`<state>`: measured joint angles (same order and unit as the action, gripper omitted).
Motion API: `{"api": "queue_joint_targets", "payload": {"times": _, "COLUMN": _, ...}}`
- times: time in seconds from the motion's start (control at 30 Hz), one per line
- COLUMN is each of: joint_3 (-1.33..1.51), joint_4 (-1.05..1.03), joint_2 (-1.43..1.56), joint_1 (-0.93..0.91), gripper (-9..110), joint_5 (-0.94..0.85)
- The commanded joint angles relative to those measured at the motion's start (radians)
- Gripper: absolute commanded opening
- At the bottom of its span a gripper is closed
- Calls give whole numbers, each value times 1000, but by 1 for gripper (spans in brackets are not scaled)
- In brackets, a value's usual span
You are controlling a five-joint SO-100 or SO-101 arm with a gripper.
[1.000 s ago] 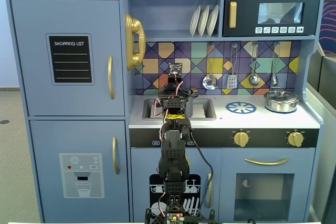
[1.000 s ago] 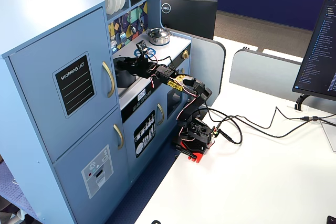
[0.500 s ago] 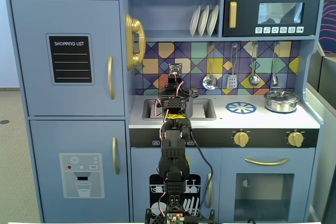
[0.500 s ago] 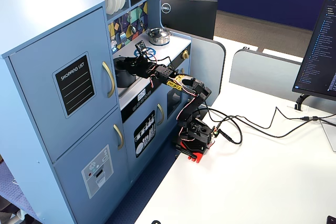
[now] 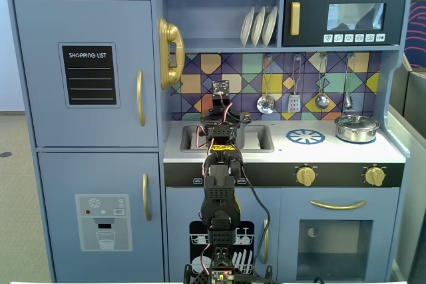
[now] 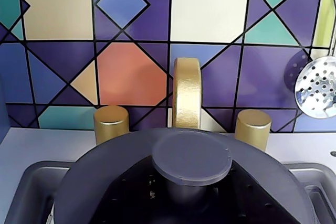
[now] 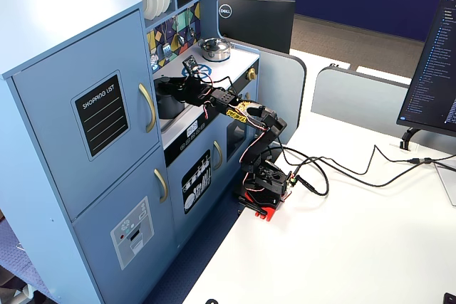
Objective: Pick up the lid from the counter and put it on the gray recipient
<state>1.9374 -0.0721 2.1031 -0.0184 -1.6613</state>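
Note:
The dark gray lid [image 6: 105, 156] fills the bottom of the wrist view, its round knob [image 6: 191, 157] facing the camera. My gripper [image 6: 191, 195] is shut on the knob's stem, with a black finger [image 6: 131, 195] on each side. The lid hangs over the sink [image 6: 29, 187]. In a fixed view the gray recipient [image 7: 165, 105] stands in the sink under my gripper [image 7: 184, 89]. The lid hides the pot in the wrist view. I cannot tell whether the lid rests on the rim. From the front, my arm covers the pot and my gripper [image 5: 223, 123].
A gold faucet [image 6: 187, 95] and two gold taps [image 6: 111, 123] stand just behind the lid. A slotted spoon [image 6: 317, 87] hangs on the tiled wall. The shiny silver pot [image 5: 356, 128] sits on the counter at the right. A shelf runs above the counter.

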Motion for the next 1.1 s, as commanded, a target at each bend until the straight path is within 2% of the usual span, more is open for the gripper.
{"api": "queue_joint_targets", "payload": {"times": 0.0, "joint_3": -29, "joint_4": -51, "joint_2": 66, "joint_1": -51, "gripper": 21, "joint_5": -25}}
{"api": "queue_joint_targets", "payload": {"times": 0.13, "joint_3": 14, "joint_4": -89, "joint_2": 115, "joint_1": -57, "gripper": 25, "joint_5": -23}}
{"api": "queue_joint_targets", "payload": {"times": 0.37, "joint_3": 2, "joint_4": -202, "joint_2": 210, "joint_1": -48, "gripper": 24, "joint_5": -2}}
{"api": "queue_joint_targets", "payload": {"times": 0.67, "joint_3": -66, "joint_4": -744, "joint_2": 529, "joint_1": -17, "gripper": 19, "joint_5": 9}}
{"api": "queue_joint_targets", "payload": {"times": 0.8, "joint_3": -77, "joint_4": -1014, "joint_2": 638, "joint_1": -3, "gripper": 12, "joint_5": 26}}
{"api": "queue_joint_targets", "payload": {"times": 0.93, "joint_3": 48, "joint_4": -1193, "joint_2": 732, "joint_1": 11, "gripper": 0, "joint_5": 15}}
{"api": "queue_joint_targets", "payload": {"times": 1.07, "joint_3": 324, "joint_4": -1134, "joint_2": 816, "joint_1": -34, "gripper": 0, "joint_5": 37}}
